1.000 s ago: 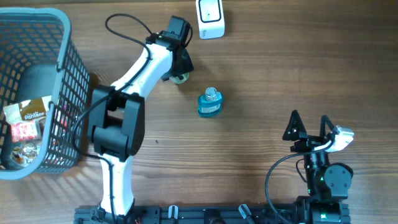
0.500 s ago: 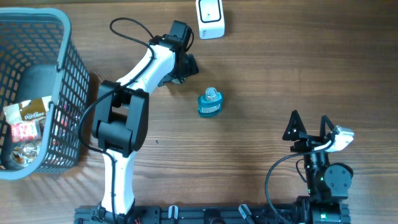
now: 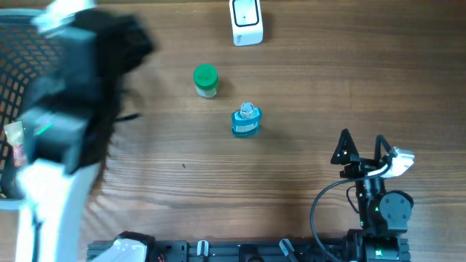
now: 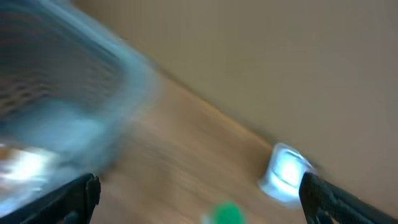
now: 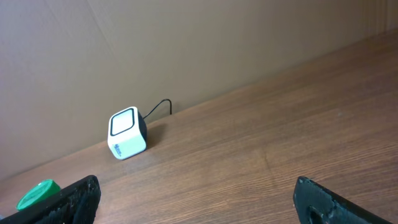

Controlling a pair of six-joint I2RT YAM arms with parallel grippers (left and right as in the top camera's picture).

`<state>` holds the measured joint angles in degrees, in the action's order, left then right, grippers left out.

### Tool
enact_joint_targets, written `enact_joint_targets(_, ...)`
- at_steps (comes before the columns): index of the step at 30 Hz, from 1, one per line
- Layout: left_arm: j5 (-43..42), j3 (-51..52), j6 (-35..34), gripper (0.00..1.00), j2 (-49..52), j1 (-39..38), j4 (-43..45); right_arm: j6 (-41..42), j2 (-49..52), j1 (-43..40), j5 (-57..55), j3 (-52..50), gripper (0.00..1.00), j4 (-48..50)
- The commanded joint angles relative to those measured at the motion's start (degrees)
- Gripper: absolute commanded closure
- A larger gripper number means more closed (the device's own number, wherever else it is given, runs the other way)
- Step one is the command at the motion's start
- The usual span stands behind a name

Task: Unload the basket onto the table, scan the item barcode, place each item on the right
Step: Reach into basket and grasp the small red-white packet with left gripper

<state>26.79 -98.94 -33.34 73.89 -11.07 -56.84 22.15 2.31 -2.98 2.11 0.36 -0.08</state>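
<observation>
Jar (image 3: 205, 80) upright, free on tabletop (image 3: 328, 73) near scanner (image 3: 246, 20), we judge parked as done | left fingers (image 4: 74, 199) wide, empty, by basket (image 4: 74, 68) | right fingers (image 5: 68, 199) wide, empty, idle

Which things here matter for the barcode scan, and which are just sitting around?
Job: white scanner; green-capped jar and blue bottle, likely items; grey basket.
Lying about: only the right gripper, open and empty.
</observation>
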Motion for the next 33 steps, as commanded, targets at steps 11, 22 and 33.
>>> enact_joint_targets(11, -12.7, 0.3, 5.6, 0.00, 16.2, 49.4, -6.4, -1.0, -0.3, -0.1, 0.3, -0.1, 0.00, 0.2)
enact_joint_targets(22, -19.4, 6.8, 33.9, 0.00, 23.3, 49.9, -5.9, -1.0, -0.3, -0.1, 0.3, -0.1, 0.00, 0.2)
enact_joint_targets(33, -22.0, 19.3, 49.7, 0.00, 23.3, 52.1, -0.6, -1.0, -0.3, -0.1, 0.3, -0.1, 0.00, 0.2)
